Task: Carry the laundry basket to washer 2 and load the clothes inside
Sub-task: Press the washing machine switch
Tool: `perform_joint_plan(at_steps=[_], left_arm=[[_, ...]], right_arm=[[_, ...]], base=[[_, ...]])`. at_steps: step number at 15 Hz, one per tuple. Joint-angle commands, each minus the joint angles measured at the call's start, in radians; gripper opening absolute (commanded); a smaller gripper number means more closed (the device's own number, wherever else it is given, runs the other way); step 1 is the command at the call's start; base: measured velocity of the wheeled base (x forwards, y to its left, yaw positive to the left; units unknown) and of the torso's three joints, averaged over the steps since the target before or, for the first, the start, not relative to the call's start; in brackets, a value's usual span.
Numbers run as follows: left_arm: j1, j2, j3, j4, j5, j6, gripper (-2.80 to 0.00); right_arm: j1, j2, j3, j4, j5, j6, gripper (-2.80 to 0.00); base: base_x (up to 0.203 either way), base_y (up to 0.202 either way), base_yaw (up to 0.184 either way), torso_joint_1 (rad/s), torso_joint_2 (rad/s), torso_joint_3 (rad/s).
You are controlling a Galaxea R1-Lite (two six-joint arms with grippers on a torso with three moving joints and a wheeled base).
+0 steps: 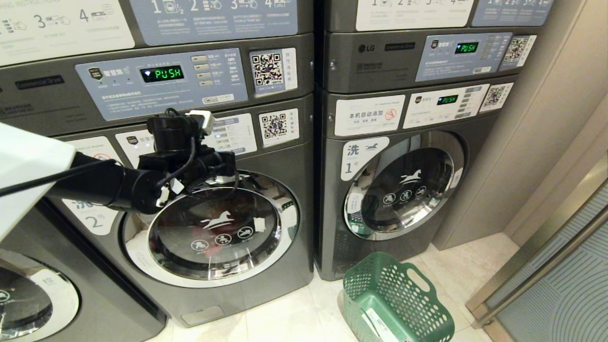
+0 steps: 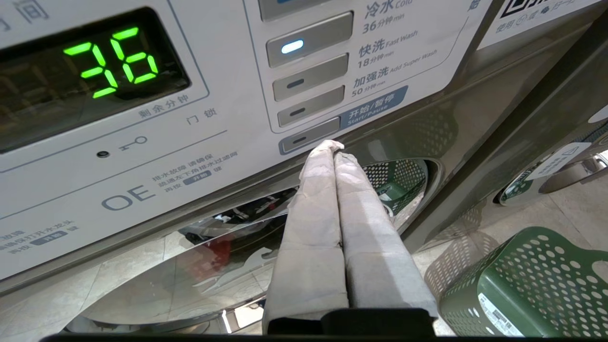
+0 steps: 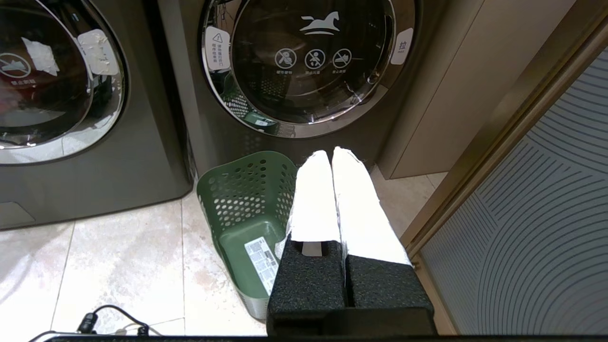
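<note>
Washer 2 (image 1: 223,266) stands left of centre with its round glass door (image 1: 213,232) closed. A red patch of the clothes (image 1: 197,233) shows faintly behind the glass. My left arm (image 1: 137,187) reaches across the washer's front. My left gripper (image 2: 334,148) is shut with nothing in it, its tips right at the lowest button (image 2: 306,137) of the control panel, whose display (image 2: 111,61) reads 36. The laundry basket (image 1: 396,299) sits empty on the floor in front of washer 1 (image 1: 403,190). My right gripper (image 3: 331,154) hangs shut and empty short of the basket (image 3: 242,209).
A third washer (image 1: 33,294) stands at the far left. A beige wall panel (image 1: 532,142) and a metal-framed glass door (image 1: 560,285) close off the right side. Pale floor tiles (image 1: 285,318) lie between washer 2 and the basket. A black cable (image 3: 109,316) lies on the floor.
</note>
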Motion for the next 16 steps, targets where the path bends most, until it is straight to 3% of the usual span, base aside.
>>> perform_joint_plan(at_steps=[1,16], left_arm=[[-0.002,0.002,-0.001,-0.001,0.002,0.000,-2.80],[0.003,0.066,-0.077,0.006,0.004,0.005,-2.80]], right_arm=[[0.000,0.002,0.000,0.001,0.000,-0.001,-2.80],[0.000,0.002,0.000,0.003,-0.001,-0.001,-2.80]], base=[[0.000,0.000,0.000,0.000,0.00,0.000],[0.000,0.000,0.000,0.000,0.00,0.000]])
